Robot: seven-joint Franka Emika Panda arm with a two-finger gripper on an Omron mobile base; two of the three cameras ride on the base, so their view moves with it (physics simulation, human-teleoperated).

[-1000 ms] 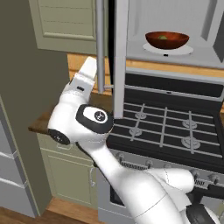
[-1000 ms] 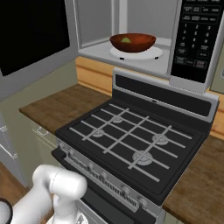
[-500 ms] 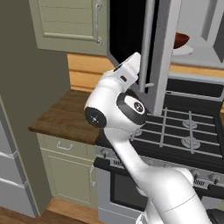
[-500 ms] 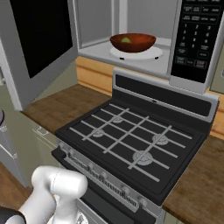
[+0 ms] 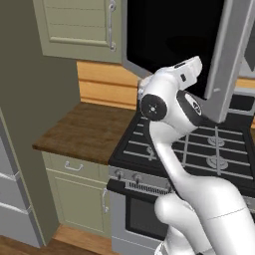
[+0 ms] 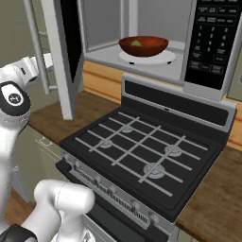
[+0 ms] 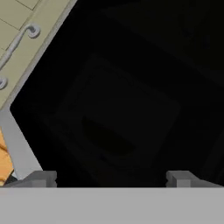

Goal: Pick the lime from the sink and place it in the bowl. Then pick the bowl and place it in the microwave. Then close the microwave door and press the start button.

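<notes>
While the gripper (image 7: pixel 111 177) stood with its two fingertips (image 7: pixel 41 177) spread wide apart and nothing between them, it faced the black glass of the microwave door (image 5: pixel 172 47) at close range. Door: swung partway, silver frame edge (image 6: pixel 59 61) upright above the wooden counter (image 6: pixel 52 118). Stove (image 6: pixel 142 151): black, grates bare. Microwave (image 6: pixel 156 38): cavity exposed; bowl (image 6: pixel 143 45) resting on the white turntable (image 6: pixel 146 57), lime (image 6: pixel 136 43) inside the bowl.
</notes>
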